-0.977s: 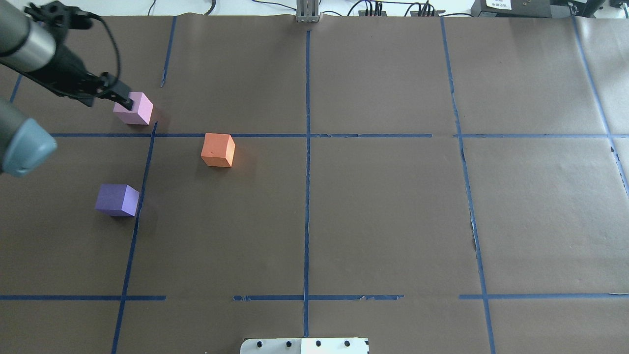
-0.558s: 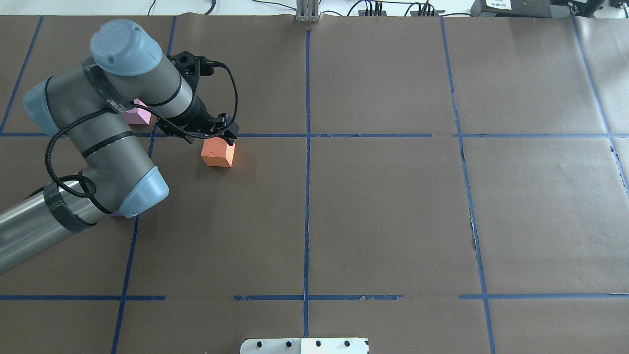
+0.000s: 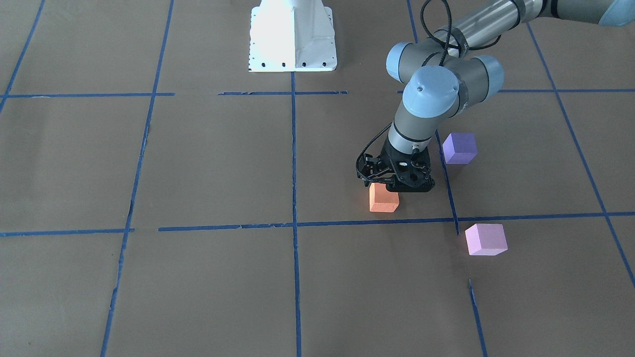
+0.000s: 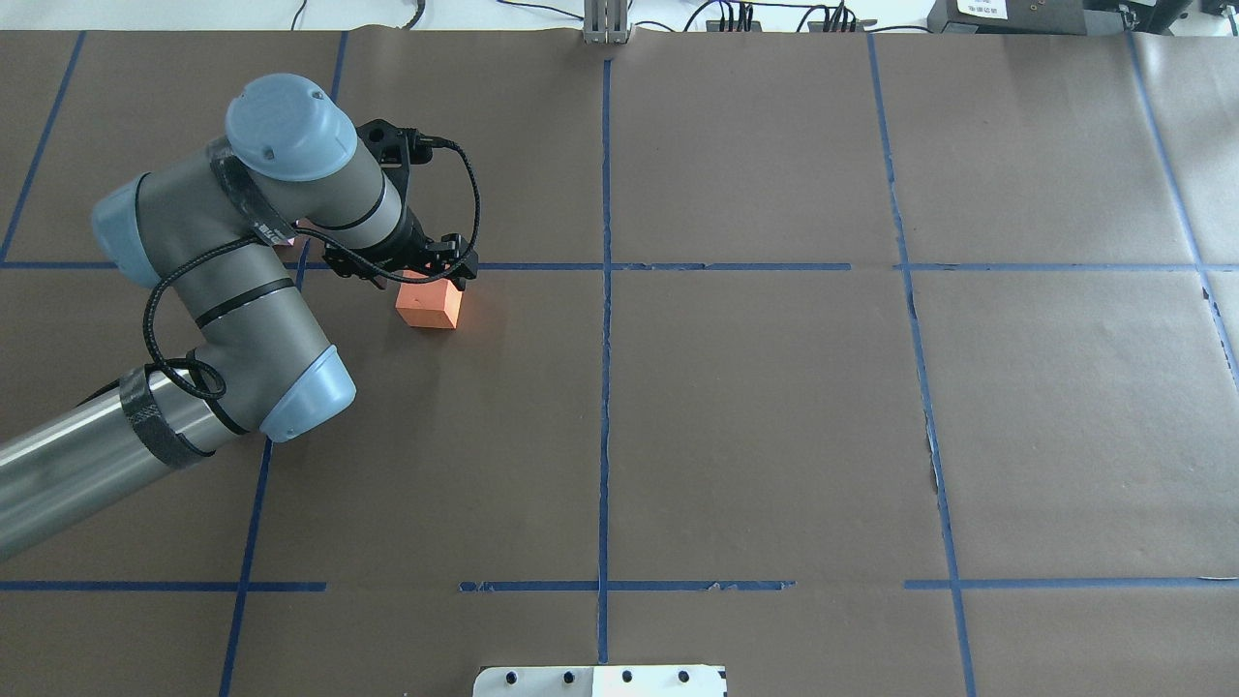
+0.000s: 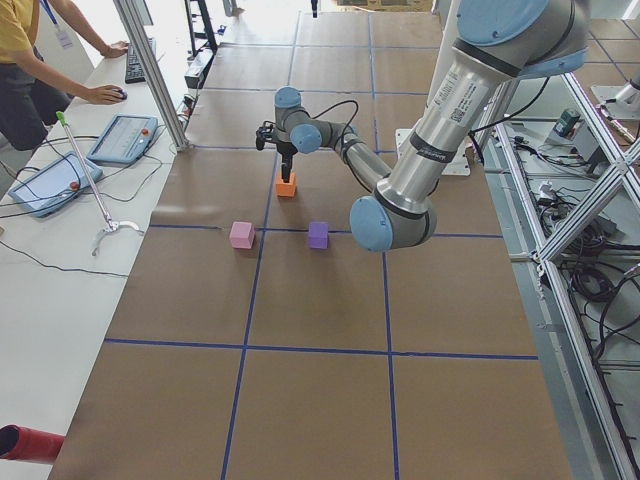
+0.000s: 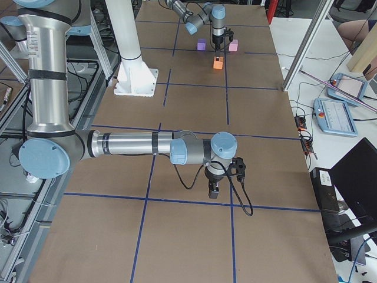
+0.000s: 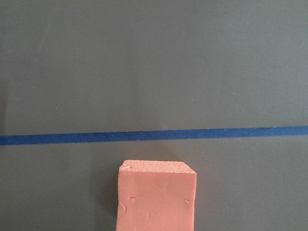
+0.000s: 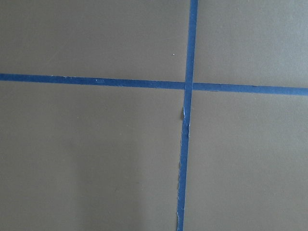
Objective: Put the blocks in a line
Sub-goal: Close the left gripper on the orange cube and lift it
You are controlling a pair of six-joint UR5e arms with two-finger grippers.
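The orange block [image 4: 428,308] sits left of the table's middle, just on the near side of a blue tape line; it also shows in the front view [image 3: 383,199] and at the bottom of the left wrist view [image 7: 156,199]. My left gripper [image 4: 440,276] is low over its far top edge and looks open; its fingertips are hidden. The violet-purple block [image 3: 460,148] and the pale pink block [image 3: 486,239] stand apart further to my left, both covered by my arm in the overhead view. My right gripper [image 6: 213,190] hangs low over bare table far to the right; I cannot tell if it is open or shut.
Blue tape lines [image 4: 605,387] divide the brown table cover into squares. The white foot plate of a post stands at the table's near edge. An operator [image 5: 25,60] and tablets [image 5: 120,138] are at a side bench beyond the far edge.
My left gripper has moved from the pink block over to the orange block, then a little further right over it. No block has visibly moved.
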